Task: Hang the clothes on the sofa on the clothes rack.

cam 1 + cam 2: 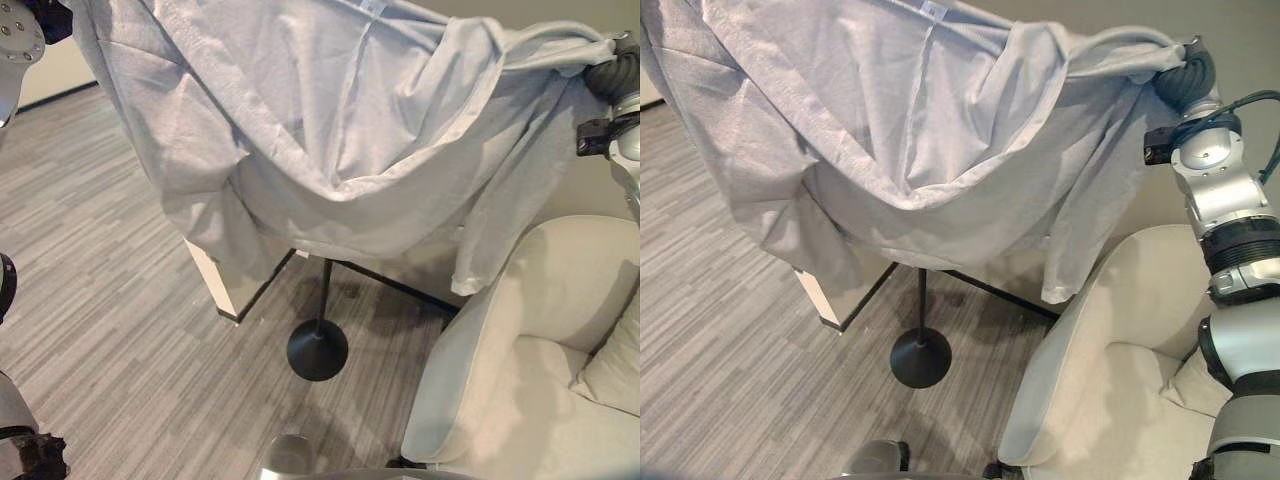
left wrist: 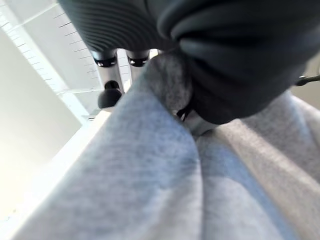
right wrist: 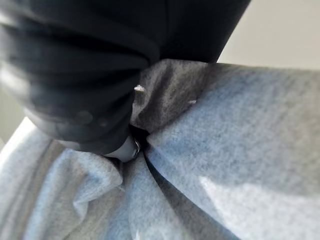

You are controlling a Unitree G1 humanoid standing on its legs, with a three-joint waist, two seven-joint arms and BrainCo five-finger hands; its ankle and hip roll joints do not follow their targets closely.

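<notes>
A: Start with the left hand (image 2: 235, 60). What has it got?

B: Its wrist view shows grey cloth bunched right against the dark cover, with the fingers (image 2: 107, 61) curled down onto a fold. I judge it clamped on the garment (image 1: 340, 120), to the left of the clothes rack (image 1: 318, 345).

A: And the garment itself?

B: A pale grey shirt, lifted clear of the sofa (image 1: 520, 400) and spread wide in the air in front of the clothes rack. It sags in the middle, and one sleeve dangles on the sofa side of the rack, with its end just over the sofa's arm.

A: What can you see of the rack?

B: Its round black base on the wood floor (image 1: 110, 290) and the thin pole rising behind the cloth. Its top is hidden behind the shirt, so I cannot tell whether the cloth touches it.

A: The right hand (image 1: 1185, 75)?

B: Raised to the right of the rack, above the sofa, with the shirt's edge gathered into it. Its wrist view shows cloth pinched up against the dark cover, so it reads as closed on the shirt too.

A: So how far along?

B: Picked up and carried to the rack, I'd say. What is left is draping the shirt over the top, then letting go with both hands.
</notes>
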